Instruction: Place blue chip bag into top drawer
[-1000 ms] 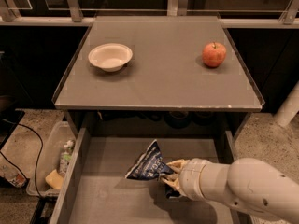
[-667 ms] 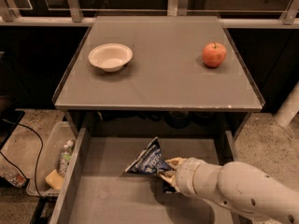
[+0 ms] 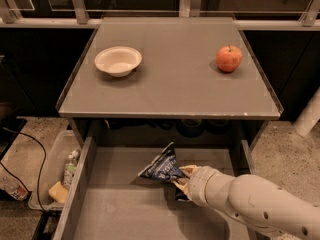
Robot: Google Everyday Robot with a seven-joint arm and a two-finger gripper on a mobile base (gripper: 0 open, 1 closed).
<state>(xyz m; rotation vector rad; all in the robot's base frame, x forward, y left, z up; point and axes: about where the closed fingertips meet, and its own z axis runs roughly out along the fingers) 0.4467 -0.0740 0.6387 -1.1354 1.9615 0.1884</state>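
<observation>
The blue chip bag (image 3: pixel 161 166) is dark navy with white lettering and stands tilted inside the open top drawer (image 3: pixel 120 209), near its back middle. My gripper (image 3: pixel 179 178) reaches in from the lower right on a white arm and is opening at the bag's right corner, with the bag just above or on the drawer's grey bottom. The drawer is pulled out under the grey table (image 3: pixel 170 84).
A white bowl (image 3: pixel 118 60) sits on the table at the left and a red apple (image 3: pixel 229 58) at the right. A clear plastic bin (image 3: pixel 55 174) with a bottle and yellow item stands on the floor left of the drawer. A cable lies on the floor at far left.
The arm and the bag have shifted slightly toward the back of the drawer. The grip on the bag has started to open.
</observation>
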